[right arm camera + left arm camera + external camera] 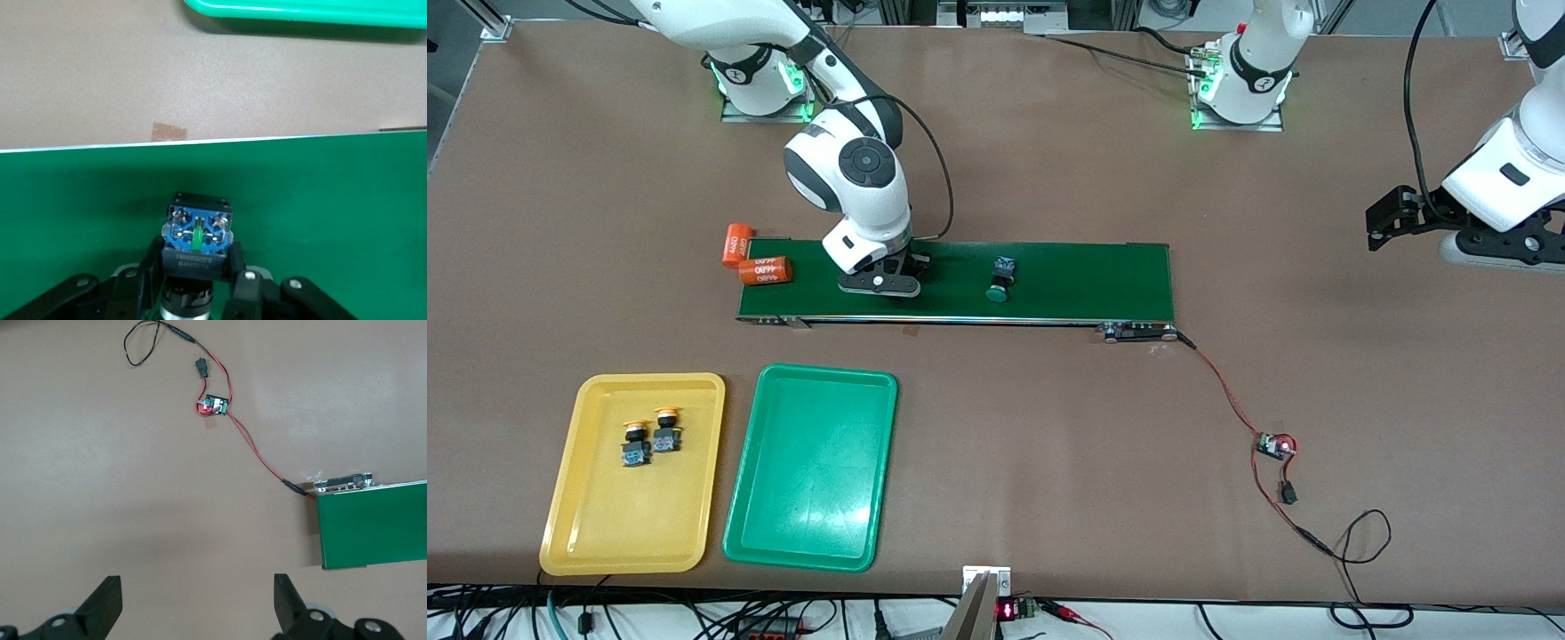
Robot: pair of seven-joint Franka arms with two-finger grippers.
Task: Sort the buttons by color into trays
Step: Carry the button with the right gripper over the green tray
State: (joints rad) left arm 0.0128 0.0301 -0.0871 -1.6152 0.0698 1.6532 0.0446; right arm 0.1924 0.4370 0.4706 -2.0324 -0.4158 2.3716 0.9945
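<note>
My right gripper (pixel 888 286) is down on the dark-green conveyor belt (pixel 1085 277), shut on a button (pixel 197 233) with a black-and-blue body and a green strip; its cap is hidden. A green-capped button (pixel 1001 278) lies on the belt, toward the left arm's end. Two yellow-capped buttons (pixel 636 444) (pixel 666 430) sit in the yellow tray (pixel 596 524). The green tray (pixel 809 480) beside it holds nothing, and its edge (pixel 307 12) shows in the right wrist view. My left gripper (pixel 1392 219) (pixel 197 600) waits open over bare table at the left arm's end.
Two orange cylinders marked 4680 (pixel 736 245) (pixel 767 269) lie at the belt's end toward the right arm. A small circuit board (pixel 1276 445) (pixel 215 405) with red and black wires trails from the belt's other end (pixel 373 527).
</note>
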